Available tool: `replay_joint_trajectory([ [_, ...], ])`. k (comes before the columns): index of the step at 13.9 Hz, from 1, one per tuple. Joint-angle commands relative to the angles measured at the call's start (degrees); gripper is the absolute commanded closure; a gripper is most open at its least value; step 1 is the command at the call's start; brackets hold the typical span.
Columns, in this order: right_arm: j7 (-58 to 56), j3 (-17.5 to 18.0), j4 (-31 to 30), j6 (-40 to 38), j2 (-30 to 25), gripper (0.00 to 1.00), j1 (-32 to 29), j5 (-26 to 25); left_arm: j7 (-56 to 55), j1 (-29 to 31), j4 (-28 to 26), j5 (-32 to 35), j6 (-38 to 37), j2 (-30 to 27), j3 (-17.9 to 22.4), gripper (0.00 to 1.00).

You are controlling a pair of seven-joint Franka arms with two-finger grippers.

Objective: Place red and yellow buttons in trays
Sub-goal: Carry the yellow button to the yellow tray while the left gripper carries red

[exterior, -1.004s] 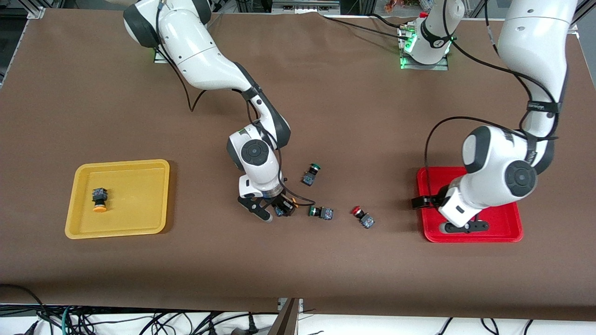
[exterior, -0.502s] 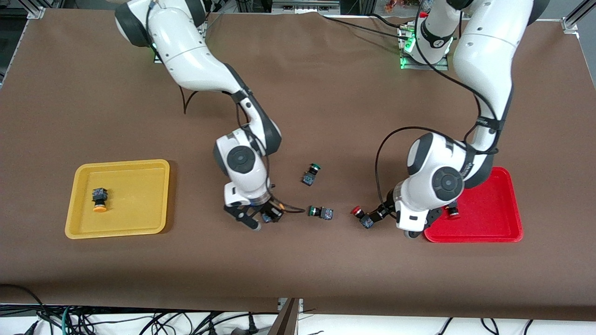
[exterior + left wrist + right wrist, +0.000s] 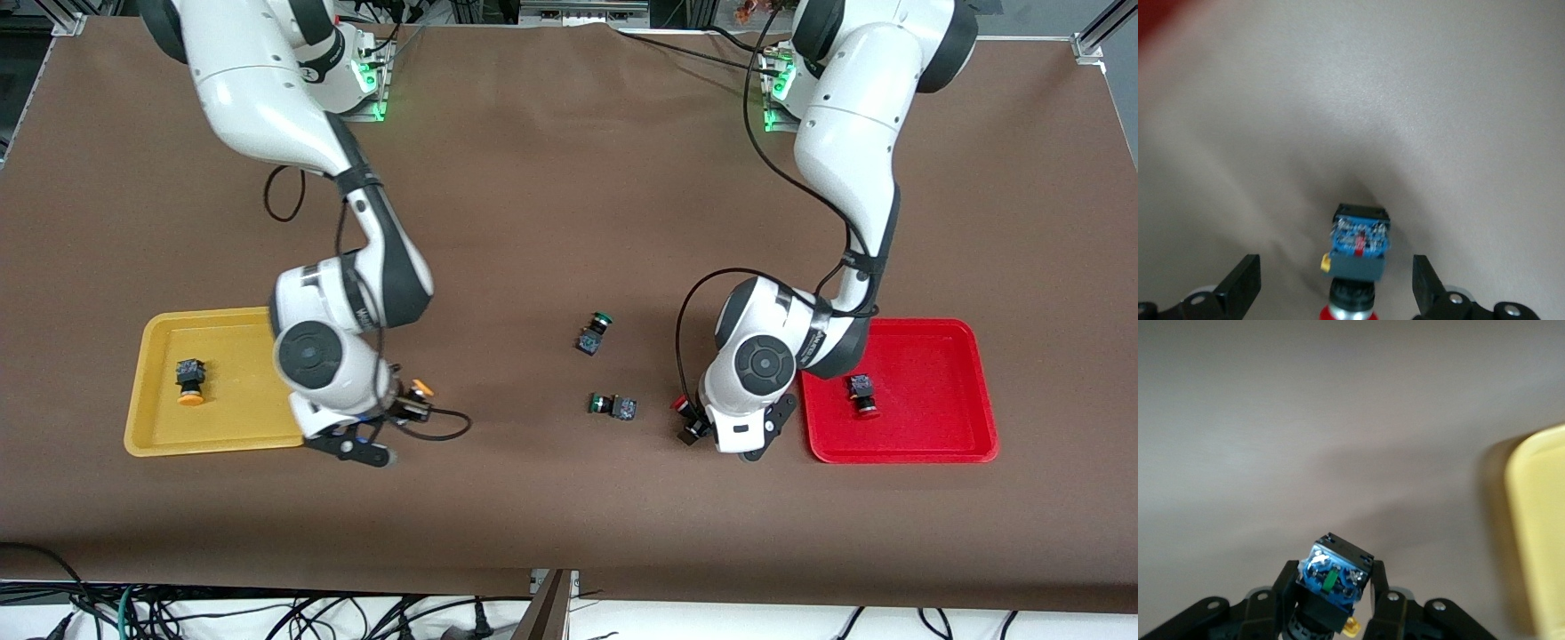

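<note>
So the right gripper (image 3: 391,418) is pinched tight on a tiny push-button switch with a dark blocky body and an orange-yellow cap (image 3: 1331,577), hanging in the air just off the corner of the shallow yellow plastic tray (image 3: 156,427) at the right arm's end of the table. In the right wrist view the fingers (image 3: 1286,583) grip the body by its sides, with the blue contact end poking out. That looks like a pretty narrow hold to me, so a jolt on the way over the raised rim could twist the switch or let it slip out short of the tray. Another yellow-capped switch (image 3: 188,380) is already lying in that tray, so a sloppy drop could land on top of it and bounce.

The left gripper (image 3: 711,436) is spread wide and hangs low over the little red-capped switch with the dark body (image 3: 1358,250), which lies on the brown table cover (image 3: 569,178) just beside the shallow red plastic tray (image 3: 898,453). The left wrist view shows the switch sitting between the fingers (image 3: 1241,287), a bit closer to one of them I think. If it closes off-centre, one finger hits first and may shove or spin the thing instead of pinching it. Being so small, it could also pop out sideways.

One red-capped switch (image 3: 861,393) is already in the red tray. Two green-capped switches (image 3: 594,332) sit near mid-table, one close enough to get knocked.
</note>
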Motion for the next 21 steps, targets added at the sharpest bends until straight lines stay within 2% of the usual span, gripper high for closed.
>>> replay_joint_trajectory([
  [1, -16.3, -0.8, -5.1, -0.3, -2.5, 0.91, -5.1, 0.3, -0.3, -0.2, 4.0, 0.9, 1.4, 3.7, 1.0, 0.00],
  [2, -20.9, -0.8, -5.3, -0.3, -2.4, 0.91, -7.4, 0.2, 1.2, -0.1, 3.9, 0.9, 1.4, 3.8, 1.0, 0.00],
  [3, -24.5, -0.8, -6.1, 0.1, -2.4, 0.91, -9.5, 0.4, 2.6, -0.2, 3.9, 0.8, 1.3, 3.7, 0.9, 0.06],
  [4, -27.5, -0.7, -7.1, 0.8, -2.4, 0.91, -11.2, 0.4, 2.8, -0.3, 3.9, 0.8, 1.1, 3.5, 0.9, 0.42],
  [5, -30.6, -0.8, -7.6, 2.2, -2.0, 0.91, -12.8, 0.4, 2.9, -0.3, 3.9, 0.7, 0.9, 3.5, 0.8, 0.62],
  [6, -34.0, -0.7, -8.4, 3.7, -1.8, 0.91, -14.6, 0.5, 3.2, -0.3, 3.9, 0.8, 0.9, 3.5, 0.8, 0.64],
  [7, -36.3, -0.6, -9.5, 4.8, -1.8, 0.91, -15.6, 0.5, 3.7, -0.3, 3.9, 0.8, 0.7, 3.3, 0.8, 0.72],
  [8, -37.3, -0.6, -10.4, 5.7, -1.8, 0.91, -16.3, 0.5, 3.7, -0.3, 3.9, 0.8, 0.5, 3.1, 0.8, 0.88],
  [10, -38.1, -0.6, -12.6, 7.7, -1.9, 0.90, -16.7, 0.5, 5.1, -0.3, 4.0, 0.9, -0.5, 2.8, 0.6, 1.00],
  [13, -40.1, -0.5, -15.9, 9.3, -2.0, 0.89, -16.8, 0.6, 13.9, 0.3, 4.1, 0.5, -4.4, 0.2, 0.4, 1.00],
  [17, -40.3, -0.4, -19.1, 8.6, -4.6, 0.89, -17.0, 0.6, 36.7, 5.9, 3.6, -4.5, -17.4, -7.3, 0.3, 1.00],
  [18, -40.3, -0.3, -19.2, 8.7, -4.6, 0.77, -17.0, 0.6, 41.9, 6.9, 3.0, -4.3, -19.9, -8.9, 0.4, 1.00],
  [19, -40.2, -0.3, -19.2, 8.6, -4.7, 0.23, -17.0, 0.6, 47.0, 8.3, 1.5, -4.1, -21.1, -10.2, 0.4, 1.00],
  [20, -40.2, -0.3, -19.1, 8.5, -5.1, 0.00, -17.0, 0.6, 51.4, 10.0, -0.7, -3.9, -21.2, -11.9, 0.4, 1.00],
  [21, -40.4, -0.3, -19.0, 8.4, -5.8, 0.00, -17.0, 0.5, 56.3, 11.9, -2.8, -3.7, -21.1, -13.7, 0.4, 1.00],
])
